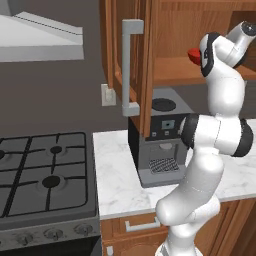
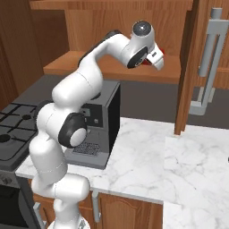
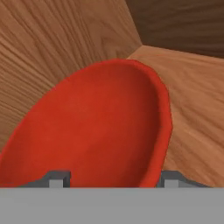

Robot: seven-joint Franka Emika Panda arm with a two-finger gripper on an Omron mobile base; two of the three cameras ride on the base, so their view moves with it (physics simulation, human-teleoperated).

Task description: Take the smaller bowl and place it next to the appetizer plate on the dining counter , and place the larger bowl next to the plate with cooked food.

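Up in the open wall cupboard (image 1: 150, 45), the white arm reaches for the smaller bowl (image 3: 92, 131), the glossy red one, which sits on the cupboard's wooden shelf (image 2: 112, 69) above the coffee machine (image 1: 157, 145). Seen from the hand, the gripper (image 3: 111, 178) straddles the near edge of the bowl, one dark fingertip inside the red hollow and the other just outside the rim on its right, a stance that suits pinching the thin wall rather than spanning the whole bowl. The jaws stand partly apart; whether they already press on the rim cannot be told from these views, so a firm hold is not yet shown. From the left base camera a sliver of red peeks out beside the wrist; from the right, the hand all but hides it. The bowl rests flat on the shelf near the back corner, where side and rear panels meet. By the look of it, the pick-up is the step in hand, with the carry to the dining counter yet to come, and the larger bowl's turn after that
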